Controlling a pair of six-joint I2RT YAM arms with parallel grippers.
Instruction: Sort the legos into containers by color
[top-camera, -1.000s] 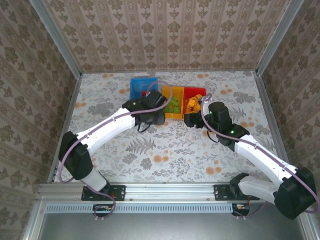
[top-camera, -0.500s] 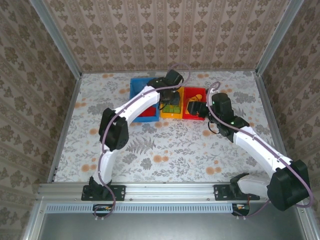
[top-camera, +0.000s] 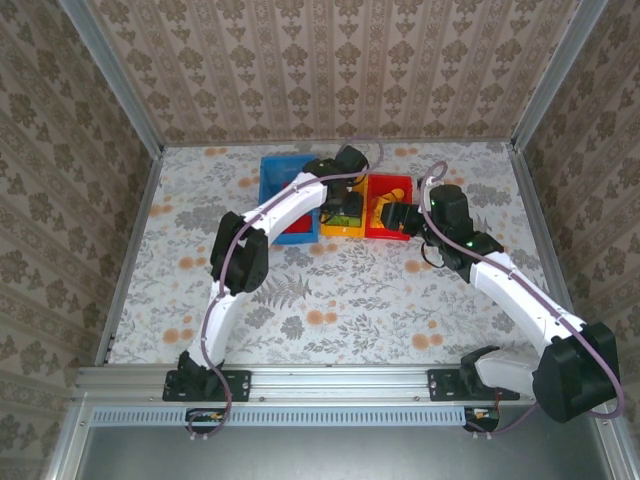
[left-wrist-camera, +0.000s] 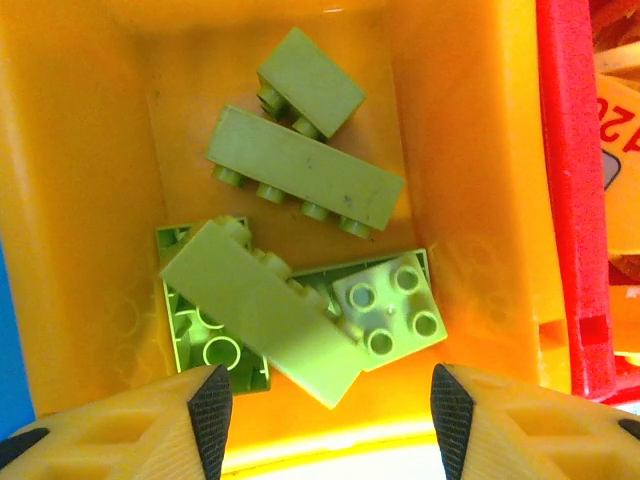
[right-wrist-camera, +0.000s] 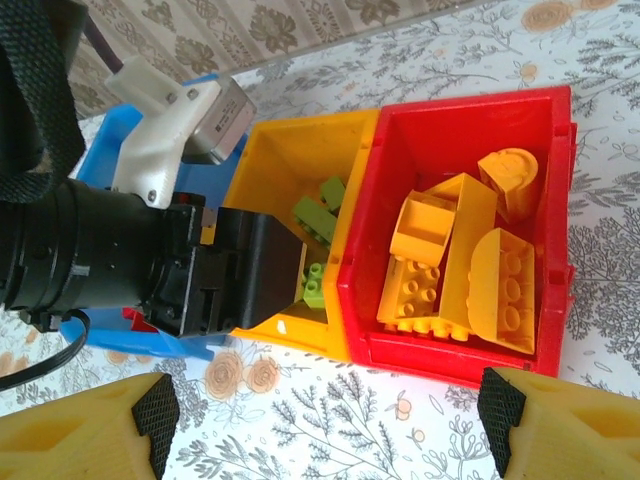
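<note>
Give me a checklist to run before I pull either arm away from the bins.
1. Left pincer empty: ok, fingers apart above the yellow bin, nothing between them.
2. Yellow bin holds green bricks alone: ok.
3. Right pincer empty: ok, open beside the red bin.
4. Red bin holds orange-yellow bricks alone: ok.
5. Blue bin contents: cannot tell, the left arm covers most of it.
6. Stray bricks on the table: cannot tell, its floral pattern could mask small pieces.

glossy plastic yellow bin (left-wrist-camera: 90, 200); smooth plastic legos (left-wrist-camera: 300, 180)
</note>
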